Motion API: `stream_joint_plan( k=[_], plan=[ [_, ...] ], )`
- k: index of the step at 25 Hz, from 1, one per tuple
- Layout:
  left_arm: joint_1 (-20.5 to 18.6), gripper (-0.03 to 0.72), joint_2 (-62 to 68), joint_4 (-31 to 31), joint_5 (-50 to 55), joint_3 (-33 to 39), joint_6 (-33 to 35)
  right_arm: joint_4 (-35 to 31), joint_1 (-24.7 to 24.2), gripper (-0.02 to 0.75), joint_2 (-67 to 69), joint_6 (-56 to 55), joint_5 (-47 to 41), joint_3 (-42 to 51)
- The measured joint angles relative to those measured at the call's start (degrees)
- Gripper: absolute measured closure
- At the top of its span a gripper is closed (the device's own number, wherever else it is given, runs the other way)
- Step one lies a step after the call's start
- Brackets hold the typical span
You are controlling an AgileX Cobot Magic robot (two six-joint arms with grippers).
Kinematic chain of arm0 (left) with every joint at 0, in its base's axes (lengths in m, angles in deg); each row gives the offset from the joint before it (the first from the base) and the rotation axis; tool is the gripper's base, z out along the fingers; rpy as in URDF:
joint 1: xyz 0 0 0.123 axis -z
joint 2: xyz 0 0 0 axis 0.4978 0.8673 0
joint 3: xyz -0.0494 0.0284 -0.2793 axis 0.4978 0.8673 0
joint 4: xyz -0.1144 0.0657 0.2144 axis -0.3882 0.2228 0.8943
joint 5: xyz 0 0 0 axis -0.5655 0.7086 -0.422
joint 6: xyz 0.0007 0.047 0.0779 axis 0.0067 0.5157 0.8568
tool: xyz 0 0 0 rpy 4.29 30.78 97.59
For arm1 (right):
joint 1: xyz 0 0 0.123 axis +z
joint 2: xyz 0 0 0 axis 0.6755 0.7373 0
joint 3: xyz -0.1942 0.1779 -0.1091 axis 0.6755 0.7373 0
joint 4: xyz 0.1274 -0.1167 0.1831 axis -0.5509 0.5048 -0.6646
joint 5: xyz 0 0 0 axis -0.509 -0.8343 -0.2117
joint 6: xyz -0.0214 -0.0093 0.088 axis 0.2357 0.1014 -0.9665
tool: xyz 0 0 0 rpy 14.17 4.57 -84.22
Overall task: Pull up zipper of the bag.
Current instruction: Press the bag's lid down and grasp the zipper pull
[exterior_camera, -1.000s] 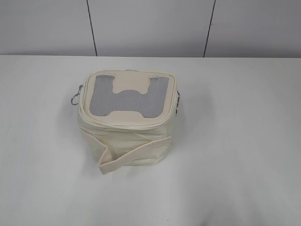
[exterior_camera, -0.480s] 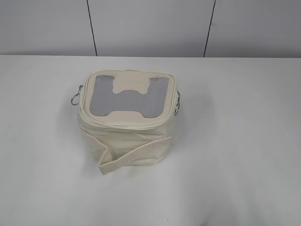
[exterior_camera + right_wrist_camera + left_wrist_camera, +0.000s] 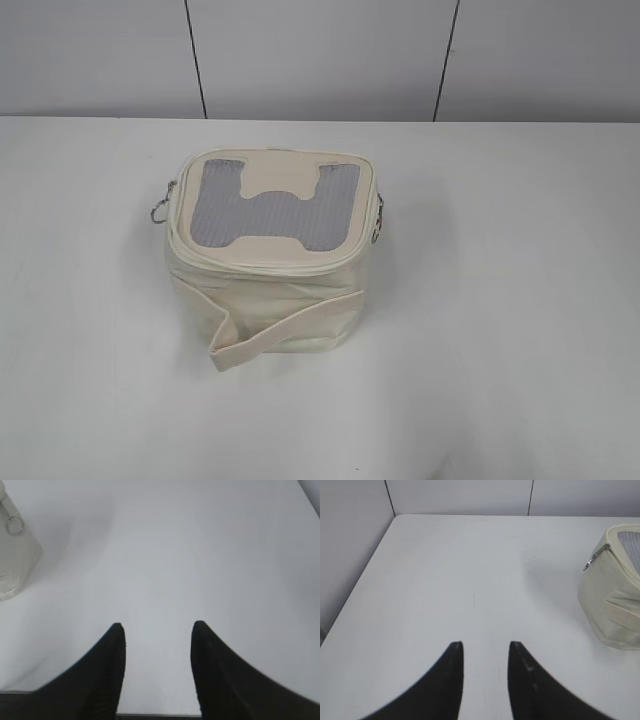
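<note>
Bag sits apart from left gripper and right gripper, both parted, holding nothing

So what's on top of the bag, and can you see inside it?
The bag is topped by a cream panel with a grey H-shaped mesh window. The mesh is too fine to show the inside. Nothing rests on it; neither hand is near.

A flat, matte white tabletop fills most of each view, spreading beneath and ahead of both end effectors. Behind it stands a pale grey panelled wall with thin dark vertical seams, far ahead of the end effectors. In the left wrist view, the wall also runs along the table's left edge.
</note>
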Motion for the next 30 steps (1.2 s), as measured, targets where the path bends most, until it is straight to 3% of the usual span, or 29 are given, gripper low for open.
stream_joint_plan(
  k=[4,9,12,15,18,23,25,30],
  plan=[
    [0.05,0.452,0.00,-1.57,0.00,0.00,0.00,-9.62,0.00,0.391,4.83,9.10,5.51,-1.10],
    [0.24,0.452,0.22,-5.53,-0.49,0.00,0.00,-35.29,-0.06,0.391,24.19,35.60,18.50,-2.31],
    [0.66,0.452,0.67,-6.91,-0.89,0.00,0.00,-49.68,-0.06,0.391,41.37,53.06,18.69,-6.17],
    [0.86,0.452,0.67,-7.14,-1.09,0.00,0.00,-57.67,0.17,0.391,60.03,64.21,14.69,-14.94],
    [0.86,0.452,1.05,-7.18,-1.31,0.00,0.00,-58.74,2.85,0.391,76.43,67.20,11.39,-27.65],
    [1.13,0.451,9.16,-8.58,-3.38,-0.33,0.53,-55.05,12.18,0.391,98.54,65.61,7.32,-50.51],
    [1.62,0.449,14.90,-11.93,-5.78,-0.46,3.16,-52.51,14.94,0.391,106.49,63.02,4.88,-59.16],
    [1.97,0.429,31.51,-24.11,-13.58,-0.90,16.99,-46.95,18.93,0.384,122.16,56.89,-1.33,-79.33]
  ],
)
